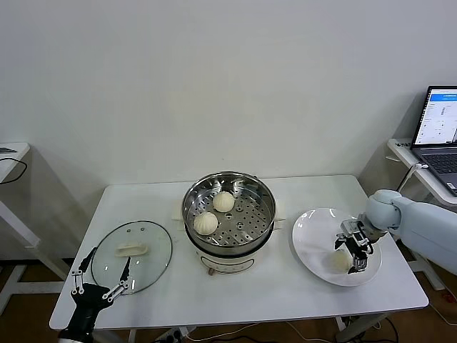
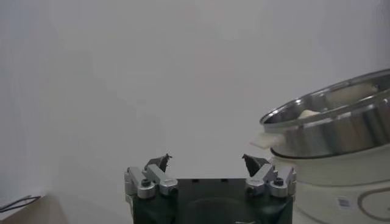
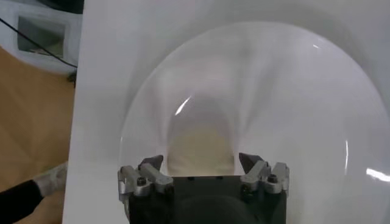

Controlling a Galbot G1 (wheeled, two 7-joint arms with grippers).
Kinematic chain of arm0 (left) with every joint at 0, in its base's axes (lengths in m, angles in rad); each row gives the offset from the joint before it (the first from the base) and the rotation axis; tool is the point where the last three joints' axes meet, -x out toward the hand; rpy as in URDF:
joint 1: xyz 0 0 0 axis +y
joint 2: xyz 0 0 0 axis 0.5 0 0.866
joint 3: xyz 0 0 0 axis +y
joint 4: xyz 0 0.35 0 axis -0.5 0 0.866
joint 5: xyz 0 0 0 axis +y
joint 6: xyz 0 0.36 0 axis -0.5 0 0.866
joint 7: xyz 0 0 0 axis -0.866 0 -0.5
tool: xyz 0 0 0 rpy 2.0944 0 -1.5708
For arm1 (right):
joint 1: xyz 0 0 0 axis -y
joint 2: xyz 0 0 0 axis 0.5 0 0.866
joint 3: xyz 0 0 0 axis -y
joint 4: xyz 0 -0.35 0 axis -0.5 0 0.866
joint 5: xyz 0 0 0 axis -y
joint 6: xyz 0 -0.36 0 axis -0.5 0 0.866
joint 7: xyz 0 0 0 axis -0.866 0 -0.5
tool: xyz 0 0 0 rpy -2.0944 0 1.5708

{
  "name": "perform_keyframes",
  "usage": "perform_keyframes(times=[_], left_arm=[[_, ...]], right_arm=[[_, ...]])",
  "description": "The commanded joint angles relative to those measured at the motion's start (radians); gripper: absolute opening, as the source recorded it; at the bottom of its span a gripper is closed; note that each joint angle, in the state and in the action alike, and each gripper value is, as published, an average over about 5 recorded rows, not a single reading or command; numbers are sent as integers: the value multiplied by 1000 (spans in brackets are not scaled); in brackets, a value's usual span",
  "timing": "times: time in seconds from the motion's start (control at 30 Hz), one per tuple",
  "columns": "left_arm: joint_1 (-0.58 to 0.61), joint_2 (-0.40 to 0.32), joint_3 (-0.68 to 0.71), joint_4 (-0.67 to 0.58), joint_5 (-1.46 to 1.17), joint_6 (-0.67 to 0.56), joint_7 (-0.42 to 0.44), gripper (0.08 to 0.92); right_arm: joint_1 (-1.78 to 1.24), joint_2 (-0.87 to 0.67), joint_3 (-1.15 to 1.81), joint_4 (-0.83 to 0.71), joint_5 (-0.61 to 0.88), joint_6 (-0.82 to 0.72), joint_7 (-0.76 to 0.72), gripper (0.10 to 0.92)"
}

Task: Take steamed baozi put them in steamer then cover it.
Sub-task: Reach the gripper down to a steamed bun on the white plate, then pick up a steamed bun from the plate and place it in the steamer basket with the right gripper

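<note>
On the white plate (image 1: pixel 314 232), one baozi (image 1: pixel 338 261) sits between the right gripper's (image 1: pixel 351 256) parted fingers.

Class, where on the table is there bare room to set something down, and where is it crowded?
Free: the table behind the steamer, and the front strip between cover and plate. Crowded: the plate's near side, where the right gripper straddles a baozi.

Three baozi (image 1: pixel 223 201), one steamer (image 1: pixel 228 187), one cover (image 1: pixel 132 257), one plate (image 1: pixel 314 232).
</note>
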Motion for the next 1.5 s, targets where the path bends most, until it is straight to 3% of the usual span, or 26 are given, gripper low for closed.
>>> perform_keyframes(times=[0.03,0.17,0.37,0.63,0.97,1.5], left_arm=[[0,1,-3,2,-5,2,0,823],[-1,1,-3,3,-5,2,0,823],[-1,3,2,0,-5,3,0,823],[0,8,8,-3,-4,6,0,823],[7,11,9,-9,-3,4,-1,823],[5,12,3,-9,-6,2,-2,823]], right_arm=[[-19,0,13,-4,-10,-2,14,702],[2,-4,11,5,-7,0,9,623],[114,0,44,52,-6,43,-43,615],[456,126,-14,98,4,379,-122,636],[674,394,-156,139,69,644,-85,645],[514,542,-189,251,-212,845,-15,651]])
